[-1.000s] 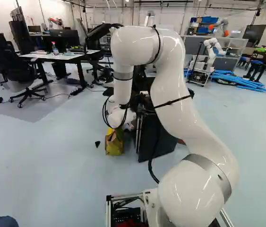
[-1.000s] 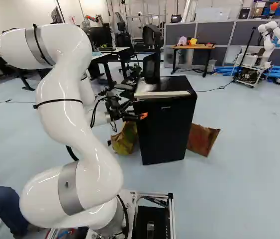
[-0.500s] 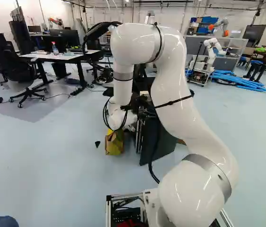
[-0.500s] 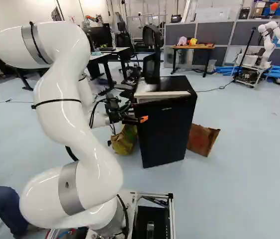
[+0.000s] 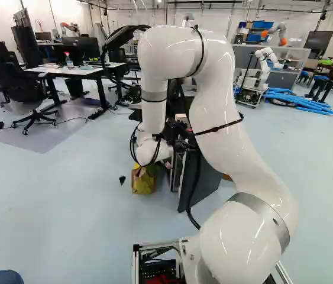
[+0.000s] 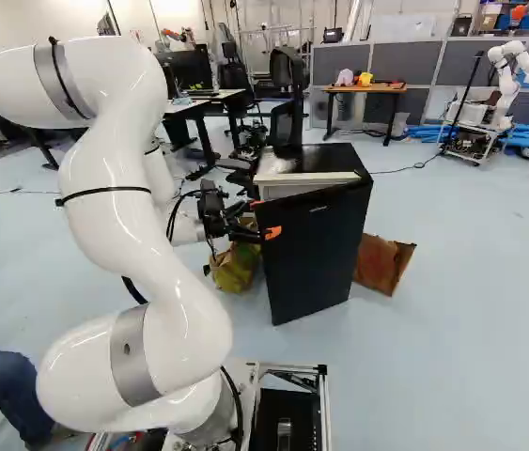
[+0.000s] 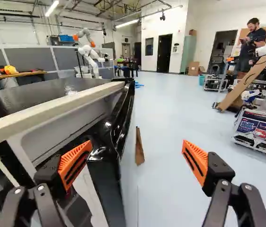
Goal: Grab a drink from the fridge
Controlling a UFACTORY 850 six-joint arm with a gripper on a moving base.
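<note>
The black fridge (image 6: pixel 306 160) stands ahead of the arm with its door (image 6: pixel 316 254) partly open; a light rim runs around its opening. At the door's free edge is my gripper (image 6: pixel 265 217). In the wrist view the gripper (image 7: pixel 137 146) has its fingers wide apart. One orange pad (image 7: pixel 75 163) reaches in behind the door (image 7: pixel 108 177), on its inner side, and the other is well clear outside it. The door edge lies between the fingers, ungripped. No drink shows, and most of the interior is hidden.
A yellow-green bag (image 5: pixel 144 180) sits on the floor beside the fridge, and a brown paper bag (image 6: pixel 382 263) on its other side. Office chair (image 5: pixel 27 89) and desk (image 5: pixel 80 71) stand farther off. Another robot (image 6: pixel 511 80) is in the background.
The fridge door has swung farther open, its free edge coming toward the base. My gripper has moved with it, and the arm's elbow has drawn back. The base has not moved.
</note>
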